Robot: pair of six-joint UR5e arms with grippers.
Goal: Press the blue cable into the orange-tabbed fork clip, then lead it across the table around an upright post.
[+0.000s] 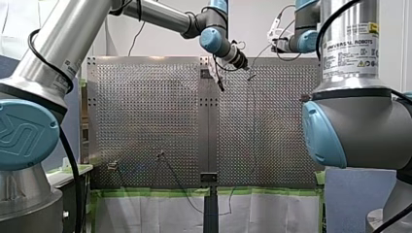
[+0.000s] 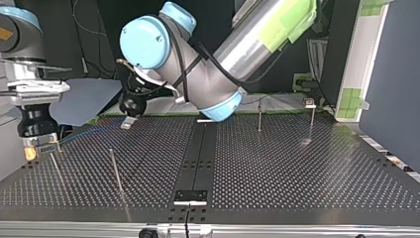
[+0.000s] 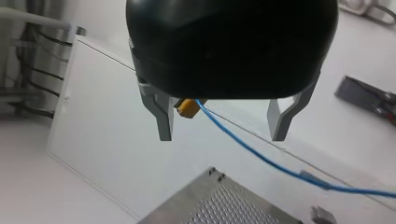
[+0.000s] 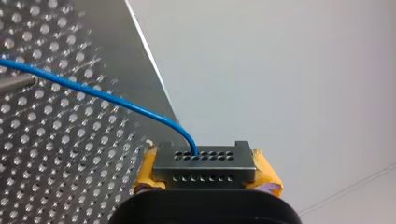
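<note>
The blue cable (image 4: 93, 93) runs out over the perforated table from my right gripper (image 4: 204, 161), whose yellow pads grip a grey block at its end. In the top view my right gripper (image 2: 40, 146) hangs at the left edge. From there the cable (image 2: 89, 131) leads toward my left gripper (image 2: 130, 119), low over the table's far side. In the left wrist view my left gripper (image 3: 222, 135) is open. The cable (image 3: 252, 149) passes between its metal fingers without touching them, starting at a small orange-yellow piece (image 3: 189, 107). I cannot pick out an orange-tabbed clip for certain.
Thin upright posts (image 2: 117, 173) (image 2: 259, 116) stand on the perforated table (image 2: 297, 178), with another (image 2: 312, 121) at the far right of the top view. A small metal fixture (image 1: 112, 165) sits near the table's front edge. A dark cable (image 1: 184, 194) hangs over that edge.
</note>
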